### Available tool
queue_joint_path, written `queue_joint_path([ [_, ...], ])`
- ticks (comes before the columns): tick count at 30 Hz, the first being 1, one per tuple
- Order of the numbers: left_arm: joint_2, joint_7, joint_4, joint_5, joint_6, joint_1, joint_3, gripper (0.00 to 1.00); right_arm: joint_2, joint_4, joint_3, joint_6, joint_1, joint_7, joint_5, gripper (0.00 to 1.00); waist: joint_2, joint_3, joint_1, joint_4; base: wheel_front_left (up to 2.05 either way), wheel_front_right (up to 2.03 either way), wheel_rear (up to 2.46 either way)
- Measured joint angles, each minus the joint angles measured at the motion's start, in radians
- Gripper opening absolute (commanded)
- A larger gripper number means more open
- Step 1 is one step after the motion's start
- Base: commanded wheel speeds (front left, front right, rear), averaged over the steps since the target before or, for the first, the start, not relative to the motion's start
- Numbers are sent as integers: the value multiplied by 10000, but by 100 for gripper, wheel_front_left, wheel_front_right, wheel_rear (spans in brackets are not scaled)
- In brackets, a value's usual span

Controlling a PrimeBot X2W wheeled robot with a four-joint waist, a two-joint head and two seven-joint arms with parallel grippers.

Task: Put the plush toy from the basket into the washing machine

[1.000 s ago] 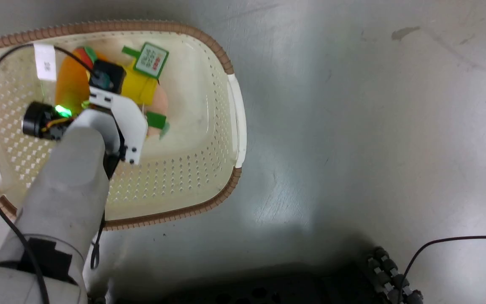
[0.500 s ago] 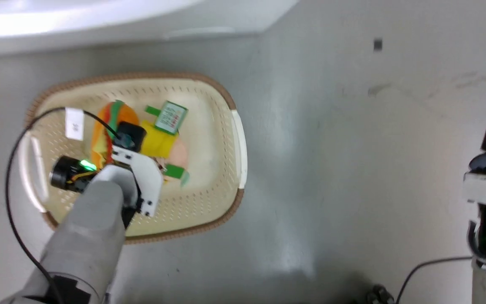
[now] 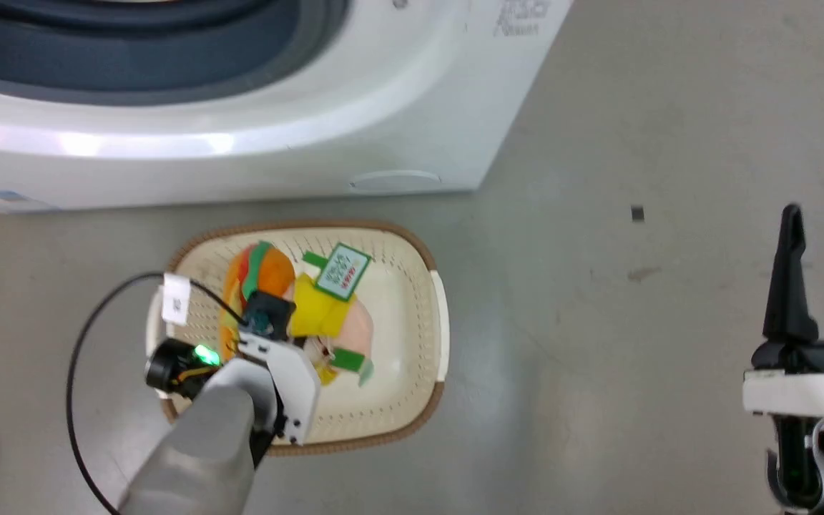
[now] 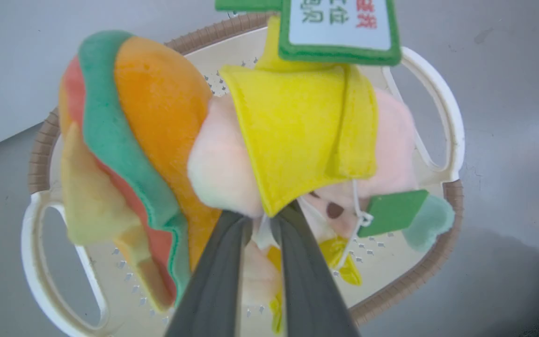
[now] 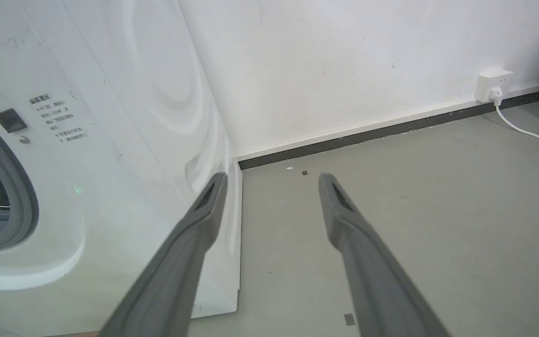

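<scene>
left gripper (image 4: 260, 217) pinches soft felt-layered plush toy (image 4: 157, 107) over perforated cream basket (image 4: 407, 280)

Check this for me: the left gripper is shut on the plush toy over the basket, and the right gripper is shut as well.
Wrong on the right gripper: it is open, fingers spread apart, as the right wrist view shows. The left gripper is indeed shut on the plush toy over the basket.

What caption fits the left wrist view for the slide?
Left gripper shut on the plush toy, held over the basket.
</scene>
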Motion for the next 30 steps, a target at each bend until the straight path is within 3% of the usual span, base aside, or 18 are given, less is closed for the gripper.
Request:
queue_joint_path([
  [11,-261,-577,-932,-174,130,1122,-65,0,0,265,148,0,1139,0,-268,100,0,-1988,-1,637,0,0,0],
  [22,188,-644,-5114,-182,1350,2795,826,0,0,372,355,0,1908,0,-508,100,0,-3326,-1,1164,0,0,0],
  [30,368,-644,-7405,128,2017,3395,1720,0,0,364,474,0,2045,0,-510,100,0,-3475,-1,1201,0,0,0],
])
